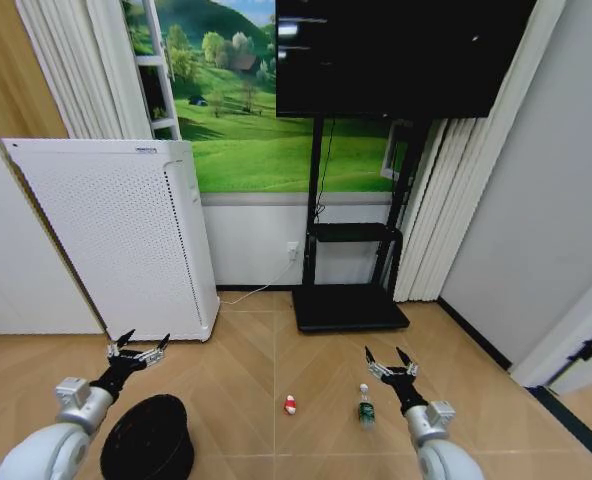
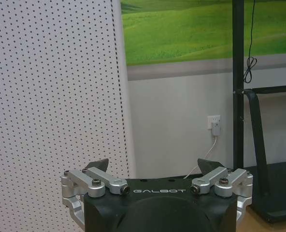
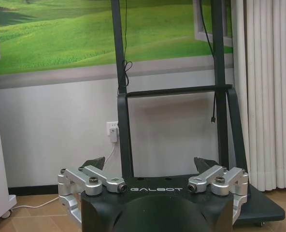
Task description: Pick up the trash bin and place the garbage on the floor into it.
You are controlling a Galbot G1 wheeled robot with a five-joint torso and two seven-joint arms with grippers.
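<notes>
Both tools hang wide open and empty, and the black trash bin point(image 1: 147, 438) stands upright on the floor just under the left tool point(image 1: 137, 349), well apart from the right tool point(image 1: 390, 361).

Black trash bin point(image 1: 148, 440); red-and-white scrap point(image 1: 290, 405); clear bottle point(image 1: 366, 405), green label; white dot-perforated appliance point(image 1: 116, 240).

Open floor point(image 1: 246, 360) lies ahead of both raised pincers, and the red-and-white piece point(image 1: 290, 404) and bottle point(image 1: 365, 405) stand clear with bare boards around them. The bin point(image 1: 149, 438) sits just below the left pincer point(image 1: 138, 349), open at the top. The white perforated appliance point(image 1: 116, 240) blocks the left; the TV stand point(image 1: 348, 305) closes the back.
</notes>
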